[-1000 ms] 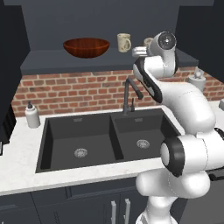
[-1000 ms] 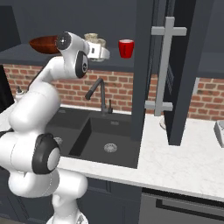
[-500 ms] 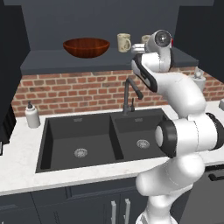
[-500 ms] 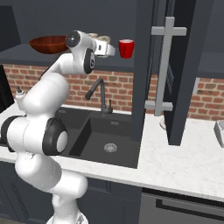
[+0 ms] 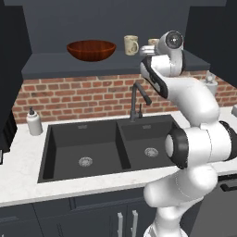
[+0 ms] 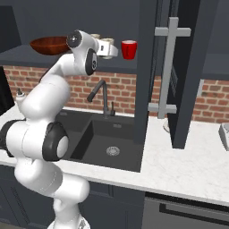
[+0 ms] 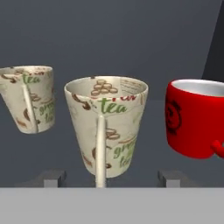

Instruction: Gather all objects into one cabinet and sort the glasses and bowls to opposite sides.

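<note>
Base views from behind, left and right, sharing sink (image 5: pixel 106 146); hand view close on mugs (image 7: pixel 107 127)

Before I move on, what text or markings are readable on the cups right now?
"tea": middle cream mug, under its rim.
"green tea", slanted: same mug, lower right of its handle.
"tea" and "green tea": left cream mug, partly cut off.
Red cup: a dark round emblem, too blurred to read.
Wooden bowl: no markings.
</note>
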Robot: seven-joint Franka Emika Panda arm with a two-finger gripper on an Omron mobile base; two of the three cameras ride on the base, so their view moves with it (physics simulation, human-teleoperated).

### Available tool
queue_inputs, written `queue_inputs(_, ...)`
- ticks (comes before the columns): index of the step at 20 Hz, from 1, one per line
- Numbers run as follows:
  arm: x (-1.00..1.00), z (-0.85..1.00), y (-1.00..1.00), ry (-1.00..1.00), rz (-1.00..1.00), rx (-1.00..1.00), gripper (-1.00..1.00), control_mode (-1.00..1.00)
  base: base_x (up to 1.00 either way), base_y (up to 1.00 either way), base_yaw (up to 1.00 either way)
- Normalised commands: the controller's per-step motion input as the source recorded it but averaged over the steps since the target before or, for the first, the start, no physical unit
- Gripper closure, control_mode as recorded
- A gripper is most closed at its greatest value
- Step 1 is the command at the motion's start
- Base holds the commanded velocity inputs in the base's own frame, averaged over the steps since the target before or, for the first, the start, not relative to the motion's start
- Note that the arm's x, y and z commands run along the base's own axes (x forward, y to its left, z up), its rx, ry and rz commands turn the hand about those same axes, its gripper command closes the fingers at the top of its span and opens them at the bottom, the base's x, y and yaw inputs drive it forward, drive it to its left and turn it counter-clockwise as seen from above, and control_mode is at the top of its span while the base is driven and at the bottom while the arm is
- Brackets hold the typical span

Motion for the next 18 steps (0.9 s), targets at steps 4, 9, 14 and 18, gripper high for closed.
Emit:
queue_inputs(4, -0.91, 0.00, -0.03, -0.05, 0.00, 0.00, -1.00, -1.00, 0.00, 0.00, 0.00)
queue_inputs(9, -1.00, -0.06, -0.07, -0.04, 0.00, 0.00, -1.00, -1.00, 0.00, 0.00, 0.00)
queue_inputs(14, -1.00, -0.49, 0.02, 0.06, -0.01, 0.01, -1.00, -1.00, 0.00, 0.00, 0.00)
queue_inputs(18, -1.00, -0.94, 0.33, 0.19, -0.01, -0.03, -1.00, -1.00, 0.00, 0.00, 0.00)
